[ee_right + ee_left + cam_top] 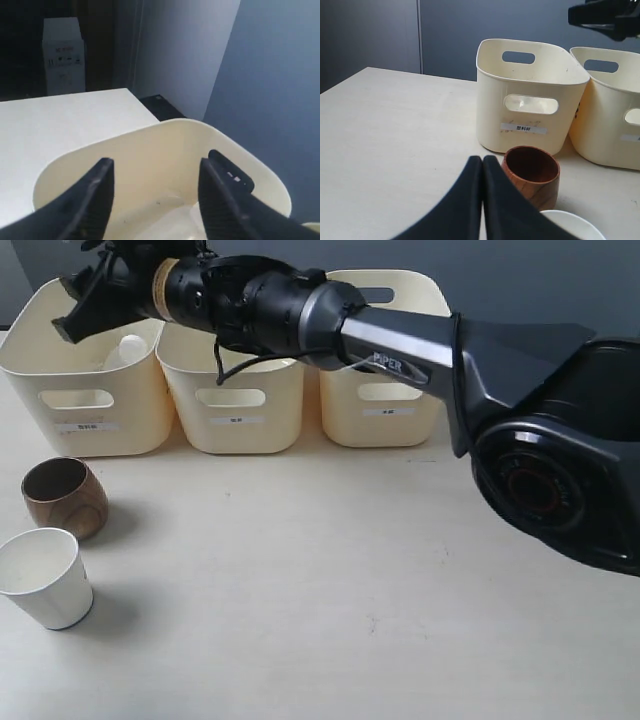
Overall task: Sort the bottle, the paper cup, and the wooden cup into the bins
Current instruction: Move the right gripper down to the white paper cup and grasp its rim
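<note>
Nearest, on a pale wood-grain table (330, 620), the paper cup (44, 577) stands just beside the wooden cup (65, 497); the left gripper (483, 161) is pressed closed, empty. Behind, three bins (236, 390) line a blue-grey wall (540, 285). Above the leftmost, holding the bottle (127, 350), the right gripper (155, 172) hangs spread wide, empty.

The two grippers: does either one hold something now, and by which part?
Nothing is held. The right gripper is open and empty above the leftmost cream plastic bin; the left gripper is shut on nothing.

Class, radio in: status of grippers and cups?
Right gripper open over leftmost bin. Left gripper shut, empty. Wooden cup, paper cup unsorted. Nothing blocking.
</note>
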Controlling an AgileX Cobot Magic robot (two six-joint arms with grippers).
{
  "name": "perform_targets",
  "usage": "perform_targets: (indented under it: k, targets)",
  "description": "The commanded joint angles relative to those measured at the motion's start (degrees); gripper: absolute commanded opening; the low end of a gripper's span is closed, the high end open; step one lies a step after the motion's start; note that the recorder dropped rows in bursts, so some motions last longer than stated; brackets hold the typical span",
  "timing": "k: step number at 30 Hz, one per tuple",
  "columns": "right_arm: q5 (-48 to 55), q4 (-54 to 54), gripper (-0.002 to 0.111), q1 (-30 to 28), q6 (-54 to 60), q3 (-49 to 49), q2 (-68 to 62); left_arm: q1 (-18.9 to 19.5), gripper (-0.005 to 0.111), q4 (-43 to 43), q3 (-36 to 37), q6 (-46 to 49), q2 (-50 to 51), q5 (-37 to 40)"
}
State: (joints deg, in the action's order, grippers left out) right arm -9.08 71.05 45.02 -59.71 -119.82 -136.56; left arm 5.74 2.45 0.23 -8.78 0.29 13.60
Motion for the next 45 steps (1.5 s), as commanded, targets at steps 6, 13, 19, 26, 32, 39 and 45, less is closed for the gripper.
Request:
perform_targets:
  k: [6, 13, 19, 26, 32, 39, 45]
  targets:
    - [-13.35, 28.9, 0.05, 2.34, -31.33, 2.03, 7.94, -0.2, 0.0, 0.03, -0.23, -0.08, -0.29, -0.32]
    - [-22.11, 28.9, 0.05, 1.97, -31.32, 8.59, 13.48, -0.2, 0.0, 0.03, -0.23, -0.08, -0.29, -0.32]
    - [-24.89, 28.9, 0.05, 1.76, -27.16, 18.63, 19.82, -0.2, 0.0, 0.03, -0.23, -0.08, -0.29, -0.32]
    - [-29.3, 28.9, 0.05, 1.76, -19.41, 30.82, 25.42, -0.2, 0.0, 0.03, -0.23, -0.08, -0.29, -0.32]
    - [-35.64, 28.9, 0.05, 3.41, -15.23, 34.45, 24.04, -0.2, 0.0, 0.03, -0.23, -0.08, -0.29, -0.32]
    - [-31.92, 28.9, 0.05, 8.24, -8.7, 35.01, 19.35, -0.2, 0.0, 0.03, -0.23, -0.08, -0.29, -0.32]
    - [-25.91, 28.9, 0.05, 11.34, -4.52, 35.01, 15.52, -0.2, 0.0, 0.03, -0.23, -0.08, -0.29, -0.32]
